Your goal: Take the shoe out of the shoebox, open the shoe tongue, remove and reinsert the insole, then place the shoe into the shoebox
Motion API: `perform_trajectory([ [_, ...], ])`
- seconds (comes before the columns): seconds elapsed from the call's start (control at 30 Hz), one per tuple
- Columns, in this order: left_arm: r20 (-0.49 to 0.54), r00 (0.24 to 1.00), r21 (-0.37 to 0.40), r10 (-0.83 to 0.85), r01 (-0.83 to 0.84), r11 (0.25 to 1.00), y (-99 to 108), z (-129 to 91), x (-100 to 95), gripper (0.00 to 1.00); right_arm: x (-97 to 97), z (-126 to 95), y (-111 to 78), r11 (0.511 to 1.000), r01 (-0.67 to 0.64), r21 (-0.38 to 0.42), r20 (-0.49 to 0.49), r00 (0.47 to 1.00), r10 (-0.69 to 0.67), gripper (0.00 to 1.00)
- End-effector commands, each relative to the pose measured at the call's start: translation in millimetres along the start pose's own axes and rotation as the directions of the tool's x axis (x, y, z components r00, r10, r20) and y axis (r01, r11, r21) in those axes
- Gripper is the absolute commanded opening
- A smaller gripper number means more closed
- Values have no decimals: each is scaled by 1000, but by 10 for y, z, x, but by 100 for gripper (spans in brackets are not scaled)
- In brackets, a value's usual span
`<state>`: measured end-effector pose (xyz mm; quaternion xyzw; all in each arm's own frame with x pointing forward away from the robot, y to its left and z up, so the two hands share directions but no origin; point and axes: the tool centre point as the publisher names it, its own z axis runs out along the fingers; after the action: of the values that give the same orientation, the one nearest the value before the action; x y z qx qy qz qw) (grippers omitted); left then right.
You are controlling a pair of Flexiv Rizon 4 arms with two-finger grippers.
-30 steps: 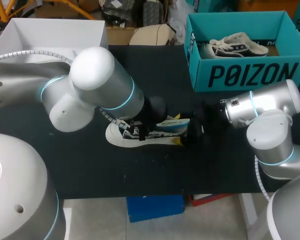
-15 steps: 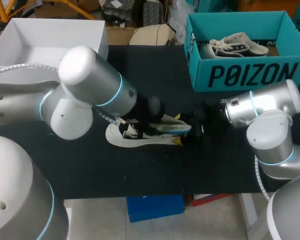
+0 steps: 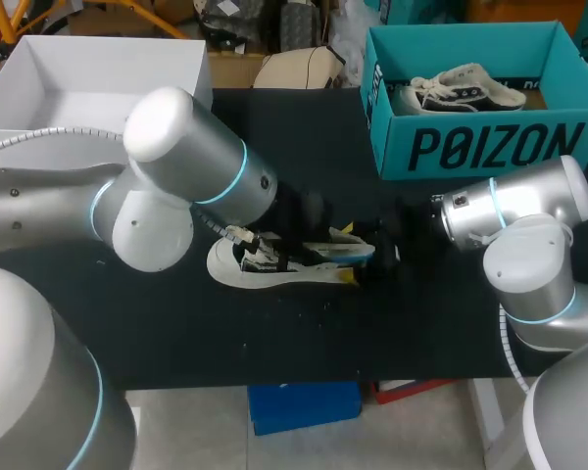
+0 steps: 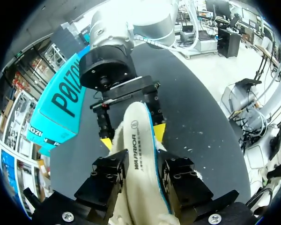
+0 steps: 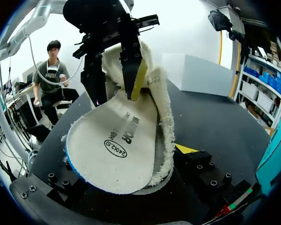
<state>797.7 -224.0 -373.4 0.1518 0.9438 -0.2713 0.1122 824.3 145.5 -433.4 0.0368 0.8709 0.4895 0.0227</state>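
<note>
**Hidden or unclear.** Left gripper (image 5: 113,89): in its own wrist view the insole (image 5: 114,145) covers the space between the black finger blocks. Whether it clamps anything cannot be told. Right gripper (image 4: 132,137): in its own view only one yellow tip (image 5: 185,149) shows, and the insole lies over the rest. From above, the left arm's wrist covers part of the shoe's upper.

**Shoe** (image 3: 237,266). White, with a fleece lining, on the black table (image 3: 274,333), between the two grippers. Its long axis runs from one gripper to the other. The toe lies on the left gripper's side and the heel sits in the right gripper. The right gripper's jaws are pressed on the heel from both sides, their yellow tips against the fleece.

**Insole.** Pale with a blue edge, printed face up, and partly raised out of the shoe. It runs along the same axis as the shoe. One end lies over the right gripper, and the other reaches in between the left gripper's fingers.

**Shoebox** (image 3: 470,147). Teal and open, on the table's far side, well beyond the right gripper. A second shoe (image 3: 461,90) lies inside it.
</note>
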Motion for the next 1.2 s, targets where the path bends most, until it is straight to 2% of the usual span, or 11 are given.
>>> perform_trajectory([
  [0.03,-7,1000,3,9,-9,1000,-80,138,-71,40,-10,9,-28,1000,-1,2,0,1000,1,0],
  [0.53,-27,999,28,40,-40,999,-271,311,-158,39,-10,9,-28,1000,-1,2,0,1000,1,0],
  [0.93,-26,999,1,33,-33,999,-260,387,-166,37,-10,9,-28,1000,-1,2,0,1000,1,0],
  [1.03,-24,999,-4,26,-26,1000,-249,391,-173,29,-10,9,-28,1000,-1,2,0,1000,1,0],
  [1.07,-24,999,-6,21,-21,1000,-243,392,-178,23,-10,9,-28,1000,-1,2,0,1000,1,0],
  [1.13,-23,1000,-8,17,-17,1000,-234,393,-186,2,-10,9,-28,1000,-1,2,0,1000,1,0],
  [1.2,-20,1000,-12,13,-13,1000,-228,390,-189,0,-10,9,-28,1000,-1,2,0,1000,1,0],
])
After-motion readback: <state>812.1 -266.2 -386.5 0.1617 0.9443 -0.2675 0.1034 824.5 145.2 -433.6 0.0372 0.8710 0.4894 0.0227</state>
